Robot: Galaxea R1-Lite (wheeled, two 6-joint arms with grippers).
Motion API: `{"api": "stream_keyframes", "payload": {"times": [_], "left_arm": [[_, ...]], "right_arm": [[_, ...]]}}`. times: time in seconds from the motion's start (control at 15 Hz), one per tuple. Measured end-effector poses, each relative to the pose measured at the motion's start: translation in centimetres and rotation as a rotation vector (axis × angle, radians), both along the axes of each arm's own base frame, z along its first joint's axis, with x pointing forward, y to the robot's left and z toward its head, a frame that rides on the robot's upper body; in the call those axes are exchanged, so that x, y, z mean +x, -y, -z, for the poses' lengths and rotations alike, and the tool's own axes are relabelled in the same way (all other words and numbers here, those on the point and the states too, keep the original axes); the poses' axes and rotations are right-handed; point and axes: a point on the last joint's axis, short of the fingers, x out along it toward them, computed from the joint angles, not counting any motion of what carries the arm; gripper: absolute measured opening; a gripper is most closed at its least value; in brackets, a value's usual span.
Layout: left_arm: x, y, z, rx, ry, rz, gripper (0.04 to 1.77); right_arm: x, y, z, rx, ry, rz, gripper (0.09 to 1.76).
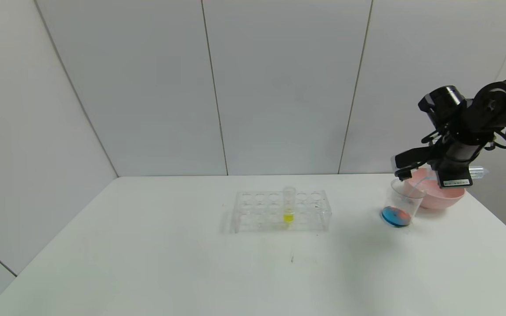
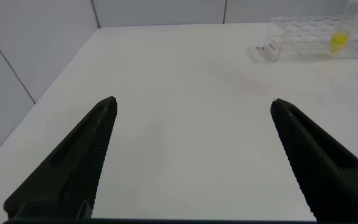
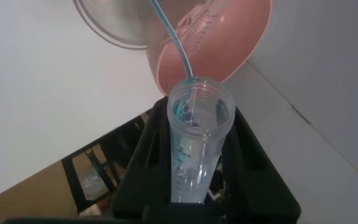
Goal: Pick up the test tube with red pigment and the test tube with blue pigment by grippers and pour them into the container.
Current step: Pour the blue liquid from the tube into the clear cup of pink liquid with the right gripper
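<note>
You have one right gripper (image 1: 404,173) with fingers pinched on one test tube with blue pigment (image 3: 194,146), tipped so a thin blue stream runs from its mouth into the one container (image 1: 400,204) just beyond the fingertips. One pink bowl (image 1: 437,197) sits behind that cup. Your left gripper (image 2: 191,162) hangs with fingers spread, and beyond them stands one rack (image 1: 281,210) holding one yellow tube (image 1: 288,204).

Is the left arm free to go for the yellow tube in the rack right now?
Probably yes. The left gripper is open and empty over bare table, and nothing lies between it and the rack holding the yellow tube.
</note>
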Motion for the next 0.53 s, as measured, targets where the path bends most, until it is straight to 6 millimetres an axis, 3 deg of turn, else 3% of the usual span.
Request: {"api": "stream_keyframes", "payload": {"times": [0.2,0.53], "left_arm": [[0.0,0.0,0.0,0.000,0.000,0.000,1.76],[0.0,0.0,0.0,0.000,0.000,0.000,1.76]], "right_arm": [[-0.1,-0.8,-0.5,-0.135,0.005,-0.020,0.52],[-0.2,-2.4,-0.5,-0.142,0.012,-0.056,0.52]]}}
